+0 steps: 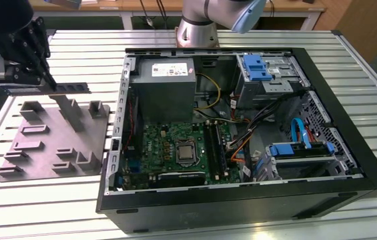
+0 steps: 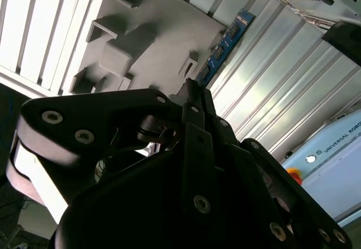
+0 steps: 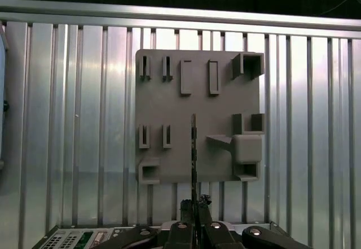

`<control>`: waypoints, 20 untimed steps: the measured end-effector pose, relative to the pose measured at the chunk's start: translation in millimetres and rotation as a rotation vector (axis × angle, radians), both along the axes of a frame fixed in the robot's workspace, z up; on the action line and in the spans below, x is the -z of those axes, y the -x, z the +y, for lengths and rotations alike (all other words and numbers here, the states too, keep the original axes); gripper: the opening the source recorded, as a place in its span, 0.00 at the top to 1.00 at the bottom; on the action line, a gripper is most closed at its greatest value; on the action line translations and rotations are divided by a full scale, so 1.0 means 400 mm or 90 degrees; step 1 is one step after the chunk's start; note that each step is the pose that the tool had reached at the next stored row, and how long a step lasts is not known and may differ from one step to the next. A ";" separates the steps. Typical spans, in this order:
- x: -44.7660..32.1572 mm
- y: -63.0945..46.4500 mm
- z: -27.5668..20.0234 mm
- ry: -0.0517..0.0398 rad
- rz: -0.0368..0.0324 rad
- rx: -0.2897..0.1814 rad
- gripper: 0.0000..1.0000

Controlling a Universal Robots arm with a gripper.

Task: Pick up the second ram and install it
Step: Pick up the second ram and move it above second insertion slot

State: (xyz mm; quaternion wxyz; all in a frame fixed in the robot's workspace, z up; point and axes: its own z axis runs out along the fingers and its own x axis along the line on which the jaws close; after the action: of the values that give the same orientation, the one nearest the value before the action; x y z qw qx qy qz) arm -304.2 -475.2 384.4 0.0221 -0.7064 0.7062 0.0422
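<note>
The second ram is a thin dark strip with small chips, held in the air above the far end of the grey fixture block. My gripper is shut on the middle of it, at the exterior view's left, outside the computer case. The first wrist view has the ram edge-on, sticking out from my gripper over the fixture block. In the second wrist view the ram extends past my gripper beside the fixture block.
An open black computer case lies to the exterior view's right of the fixture. Inside are the green motherboard with long black memory slots, a grey power supply, cables and blue drive brackets. Everything rests on a slatted metal table.
</note>
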 end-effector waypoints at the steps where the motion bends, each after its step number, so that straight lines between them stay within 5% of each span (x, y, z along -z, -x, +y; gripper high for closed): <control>1: 0.000 -0.005 0.000 0.0000 0.0000 0.000 0.86; 20: 0.000 -0.114 0.000 0.0000 0.0008 0.000 0.86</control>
State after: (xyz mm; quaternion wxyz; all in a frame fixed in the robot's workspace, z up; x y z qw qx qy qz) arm -258.5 -475.2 384.4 0.0217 -0.7064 0.7062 0.0427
